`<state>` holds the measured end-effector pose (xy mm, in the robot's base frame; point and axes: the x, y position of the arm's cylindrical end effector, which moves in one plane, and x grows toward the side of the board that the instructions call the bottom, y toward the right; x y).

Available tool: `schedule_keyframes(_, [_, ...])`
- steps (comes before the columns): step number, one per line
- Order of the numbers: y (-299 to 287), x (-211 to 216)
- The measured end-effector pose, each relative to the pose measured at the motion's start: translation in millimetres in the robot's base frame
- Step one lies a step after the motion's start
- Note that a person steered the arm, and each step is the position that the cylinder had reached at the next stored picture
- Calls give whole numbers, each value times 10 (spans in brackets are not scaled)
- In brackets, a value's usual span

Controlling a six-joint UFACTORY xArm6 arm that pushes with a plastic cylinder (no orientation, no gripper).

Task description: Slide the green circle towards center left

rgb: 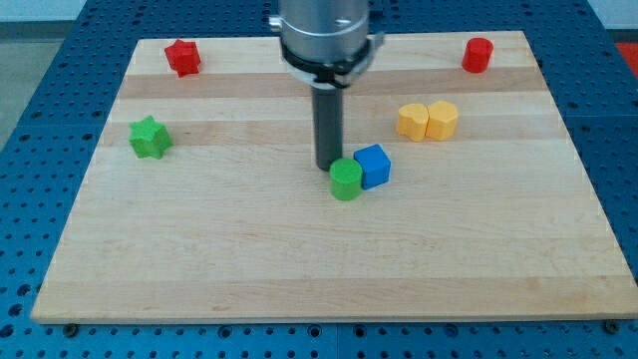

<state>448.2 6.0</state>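
Green circle (pixel 346 180) touching blue cube (pixel 373 166); my tip (pixel 328 167) just behind.

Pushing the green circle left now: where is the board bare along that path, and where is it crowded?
Bare: the stretch between the green circle and the green star, and the whole strip along the view's bottom. Crowded: my tip touches the circle, the blue cube sits against its right, and two yellow blocks lie beyond.

A pale striped wood grain is shown by the wooden board (pixel 299 269), which is framed by a blue perforated surface (pixel 60 130). Green is seen on the circle (pixel 346 180) and star (pixel 150 138); a blue cube (pixel 374 166), two yellow blocks (pixel 428 121), a red star (pixel 182 57) and a red cylinder (pixel 478 55) are shown.
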Motion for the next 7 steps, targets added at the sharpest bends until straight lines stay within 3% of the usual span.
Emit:
schedule_keyframes(2, [250, 377])
schedule_keyframes(5, [-142, 719])
schedule_keyframes(7, [356, 778])
